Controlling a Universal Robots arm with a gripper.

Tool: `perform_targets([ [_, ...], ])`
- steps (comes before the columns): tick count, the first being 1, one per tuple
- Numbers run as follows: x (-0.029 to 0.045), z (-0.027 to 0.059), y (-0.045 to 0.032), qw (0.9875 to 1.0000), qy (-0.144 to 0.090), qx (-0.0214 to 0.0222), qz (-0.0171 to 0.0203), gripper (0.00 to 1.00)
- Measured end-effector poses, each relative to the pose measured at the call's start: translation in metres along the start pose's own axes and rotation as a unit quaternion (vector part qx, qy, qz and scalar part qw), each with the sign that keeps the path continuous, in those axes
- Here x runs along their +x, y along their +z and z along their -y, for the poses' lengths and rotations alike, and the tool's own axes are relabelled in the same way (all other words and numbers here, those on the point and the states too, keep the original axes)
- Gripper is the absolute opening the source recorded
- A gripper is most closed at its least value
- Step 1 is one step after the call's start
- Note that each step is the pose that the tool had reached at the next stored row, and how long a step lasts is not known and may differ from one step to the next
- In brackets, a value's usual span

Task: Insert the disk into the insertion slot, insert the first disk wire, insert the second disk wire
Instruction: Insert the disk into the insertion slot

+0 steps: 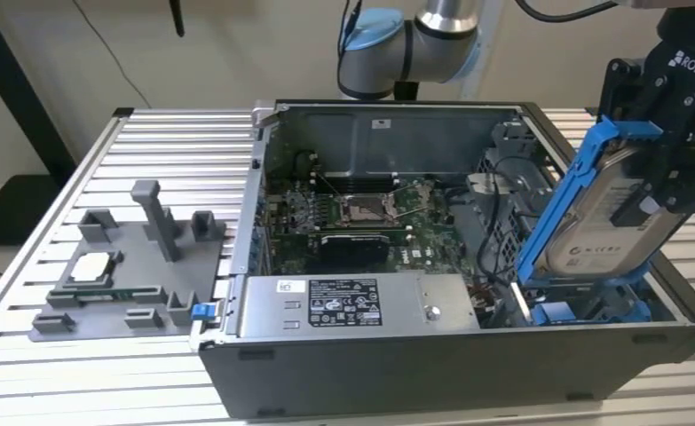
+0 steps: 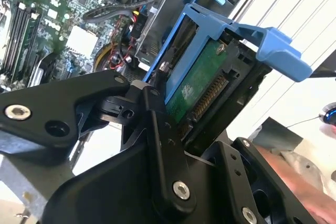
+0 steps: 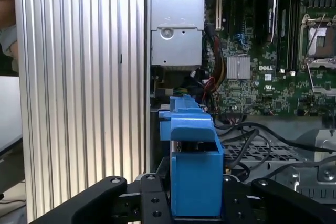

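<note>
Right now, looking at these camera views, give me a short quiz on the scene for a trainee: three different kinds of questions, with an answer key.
1. True or false: the gripper is open and clear of the disk.
2. How does the disk sit? A) lying flat; B) tilted on end, lower end toward the insertion slot; C) pushed fully home.
3. Fill in: the disk's plastic carrier frame is ___.
Key: 1 false; 2 B; 3 blue.
</note>
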State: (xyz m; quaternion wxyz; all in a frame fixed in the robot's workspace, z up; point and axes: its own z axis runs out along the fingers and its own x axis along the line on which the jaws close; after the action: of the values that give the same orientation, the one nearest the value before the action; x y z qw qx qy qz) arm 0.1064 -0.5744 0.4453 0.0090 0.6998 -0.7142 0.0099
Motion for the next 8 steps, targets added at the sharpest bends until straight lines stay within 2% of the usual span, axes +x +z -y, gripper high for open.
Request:
perform_targets([
  [2,0.0001,0.0003,0.0025,1.0,0.0,0.0,0.0,0.0],
  [4,0.0004,0.0011,0.005,1.0,0.0,-0.0001,0.0017,0.0],
  [5,0.0006,0.0018,0.0057,1.0,0.0,-0.0002,0.0035,0.0],
  [8,0.0012,0.0048,0.0082,0.9999,0.0,-0.0005,0.0123,0.0],
])
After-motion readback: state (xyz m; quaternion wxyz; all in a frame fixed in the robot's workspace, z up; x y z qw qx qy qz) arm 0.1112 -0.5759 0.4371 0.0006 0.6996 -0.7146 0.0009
